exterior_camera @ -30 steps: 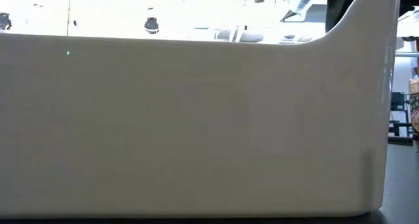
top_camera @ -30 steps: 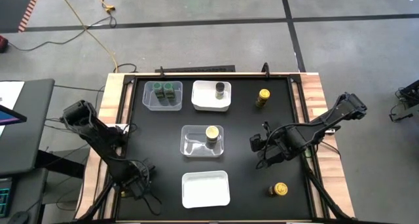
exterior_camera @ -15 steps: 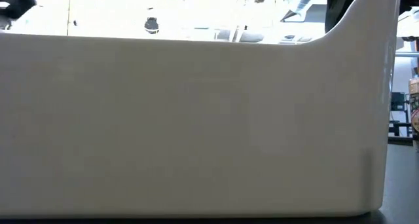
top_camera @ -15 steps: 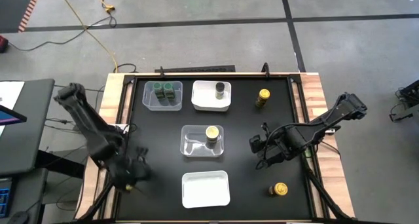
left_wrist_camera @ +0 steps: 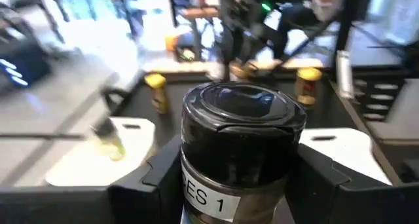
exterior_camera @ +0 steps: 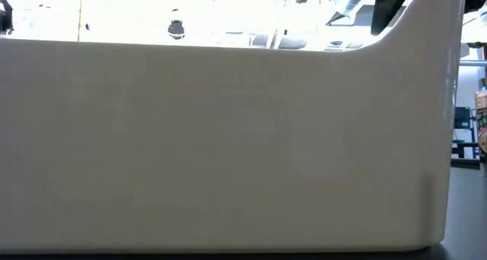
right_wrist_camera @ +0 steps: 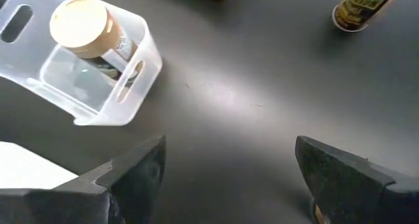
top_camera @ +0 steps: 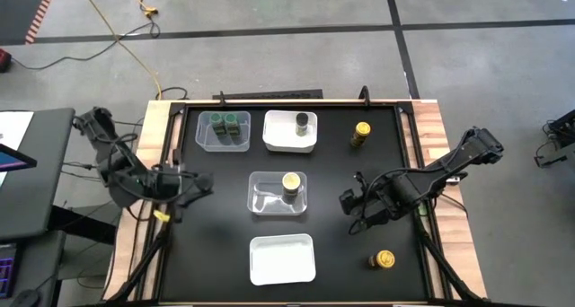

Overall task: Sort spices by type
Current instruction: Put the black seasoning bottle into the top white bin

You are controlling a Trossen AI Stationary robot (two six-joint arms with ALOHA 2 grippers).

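A grey concrete floor (top_camera: 269,65) fills the area beyond the work area, crossed by dark painted lines (top_camera: 296,33) that form large rectangles. A yellow cable (top_camera: 112,29) snakes across the floor from the far left toward the surface. The surface (top_camera: 225,231) itself is matte black, framed at its left and right by pale wooden boards (top_camera: 437,132). A dark desk with a screen (top_camera: 18,159) sits at the left edge. From table height, the view is almost wholly blocked by a pale plastic wall; above it, the room glares with bright overhead light (exterior_camera: 228,17).
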